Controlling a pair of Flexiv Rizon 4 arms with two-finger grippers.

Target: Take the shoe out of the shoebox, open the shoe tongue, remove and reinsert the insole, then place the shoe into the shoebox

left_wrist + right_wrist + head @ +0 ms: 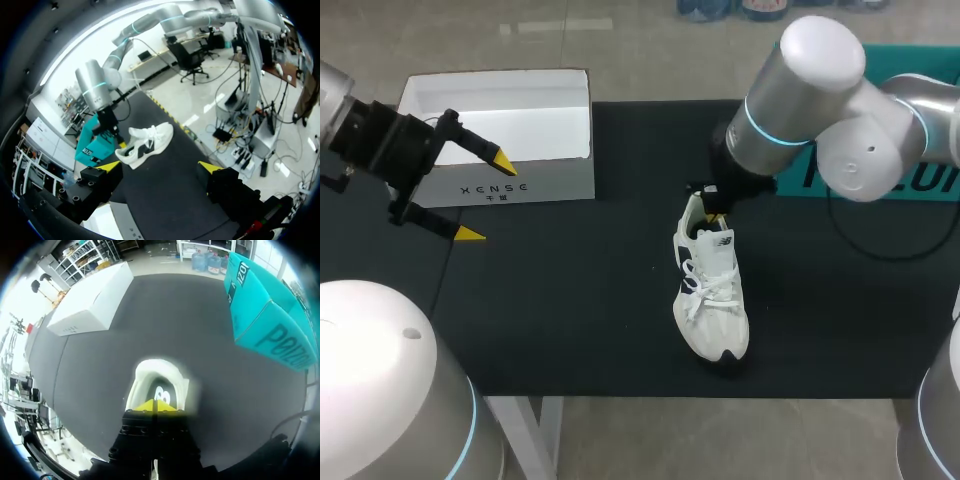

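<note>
A white sneaker [712,290] with dark side marks lies on the black mat [570,300], toe toward the table's front. My right gripper [715,208] is shut, its yellow tips together at the sneaker's heel opening. In the right wrist view the shut tips [156,406] sit just over the sneaker's mouth [157,382], where the dark insole shows. The open white shoebox [500,130] stands at the back left and is seen again as the shoebox [92,302] ahead. My left gripper [488,197] hangs open in front of the box, holding nothing. The sneaker [145,142] lies well ahead of the left gripper [159,166].
A teal box [930,58] stands at the back right behind my right arm, and shows as the teal box [270,315] beside the sneaker. A black cable [880,250] runs over the mat at the right. Bare mat lies between shoebox and sneaker.
</note>
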